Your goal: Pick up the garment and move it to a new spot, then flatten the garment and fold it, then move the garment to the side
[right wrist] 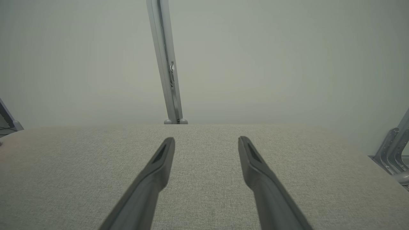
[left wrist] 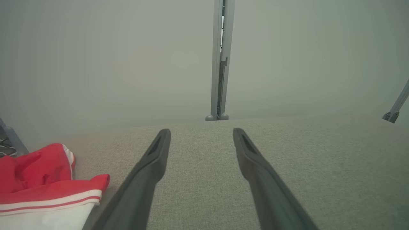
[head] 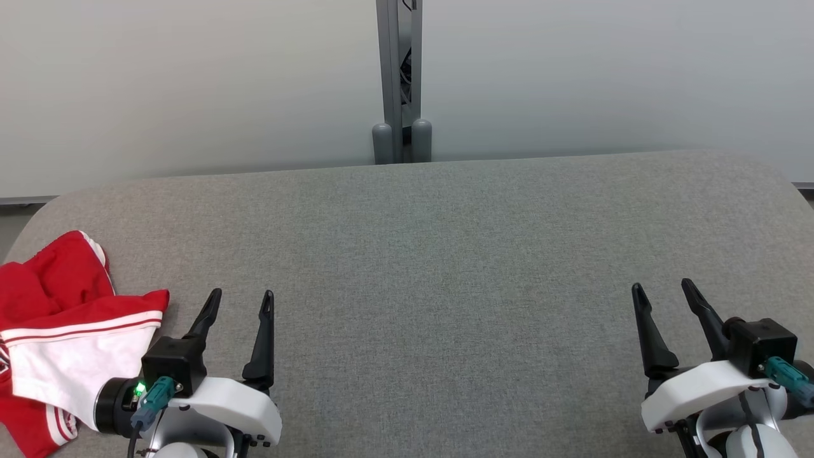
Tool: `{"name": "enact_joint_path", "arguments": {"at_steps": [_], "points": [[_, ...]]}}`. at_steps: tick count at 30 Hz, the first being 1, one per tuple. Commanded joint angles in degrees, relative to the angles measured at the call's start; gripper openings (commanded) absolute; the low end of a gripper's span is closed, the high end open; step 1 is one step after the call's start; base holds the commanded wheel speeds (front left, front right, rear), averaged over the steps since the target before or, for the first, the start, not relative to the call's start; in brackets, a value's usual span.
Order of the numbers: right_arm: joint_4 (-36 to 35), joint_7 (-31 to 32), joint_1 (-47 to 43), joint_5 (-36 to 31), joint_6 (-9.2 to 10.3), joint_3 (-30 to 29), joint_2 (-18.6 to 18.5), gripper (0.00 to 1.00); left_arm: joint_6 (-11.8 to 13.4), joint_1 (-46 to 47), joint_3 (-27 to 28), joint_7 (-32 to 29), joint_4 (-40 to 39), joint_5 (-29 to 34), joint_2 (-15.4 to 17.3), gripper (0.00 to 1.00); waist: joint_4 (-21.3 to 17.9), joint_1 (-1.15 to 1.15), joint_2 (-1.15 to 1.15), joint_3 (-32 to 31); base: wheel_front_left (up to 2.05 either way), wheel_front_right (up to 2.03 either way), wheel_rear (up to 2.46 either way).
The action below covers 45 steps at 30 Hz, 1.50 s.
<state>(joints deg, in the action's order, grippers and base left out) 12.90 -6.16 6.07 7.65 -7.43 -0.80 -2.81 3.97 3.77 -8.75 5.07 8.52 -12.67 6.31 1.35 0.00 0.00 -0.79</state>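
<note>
A crumpled red-and-white garment [head: 57,331] lies on the grey counter [head: 445,254], just to the left of the left tool [head: 242,294] and close beside its wrist. That tool hovers with fingers spread wide, gripping nothing. The right tool [head: 661,285], well away to its right, is equally wide open and empty.
</note>
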Motion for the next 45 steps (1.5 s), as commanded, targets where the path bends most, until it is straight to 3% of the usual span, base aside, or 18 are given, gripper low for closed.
{"name": "enact_joint_path", "arguments": {"at_steps": [1, 12, 17, 37, 45], "points": [[0.14, -0.27, 0.46, -0.05, -0.1, 0.13, -0.24, 1.0, 0.27, 0.43, -0.05, 0.11, 0.21, -0.31, 0.18, 1.0, 0.04, 0.0, 0.0, -0.01, 0.0, 0.0, 0.0], [0.12, 0.01, 0.46, 0.27, -0.1, 0.15, -0.24, 1.0, 0.66, 0.75, -0.28, 0.24, 0.42, -0.67, 0.6, 1.0, 0.63, 0.0, 0.0, -0.14, 0.0, 0.0, 0.0], [-0.49, -0.87, 0.2, -0.35, -0.1, 0.15, -0.24, 1.0, 0.91, 1.42, 0.05, 0.32, 0.22, -1.27, 0.57, 1.0, 2.7, 0.0, 0.0, -0.12, 0.0, 0.0, 0.0], [0.35, -2.24, 1.8, 1.65, -0.06, 4.81, -0.29, 1.0, 3.16, 0.38, 4.0, 0.94, -0.5, -3.72, 2.98, 1.0, 19.94, 0.0, 0.0, -0.22, 0.0, 0.0, 0.0], [1.66, -2.94, 2.33, 2.27, -0.06, 5.87, -0.3, 1.0, 3.05, -0.07, 4.18, 1.11, -0.13, -4.56, 3.21, 1.0, 24.43, 0.0, 0.0, -0.19, 0.0, 0.0, 0.0]]}}
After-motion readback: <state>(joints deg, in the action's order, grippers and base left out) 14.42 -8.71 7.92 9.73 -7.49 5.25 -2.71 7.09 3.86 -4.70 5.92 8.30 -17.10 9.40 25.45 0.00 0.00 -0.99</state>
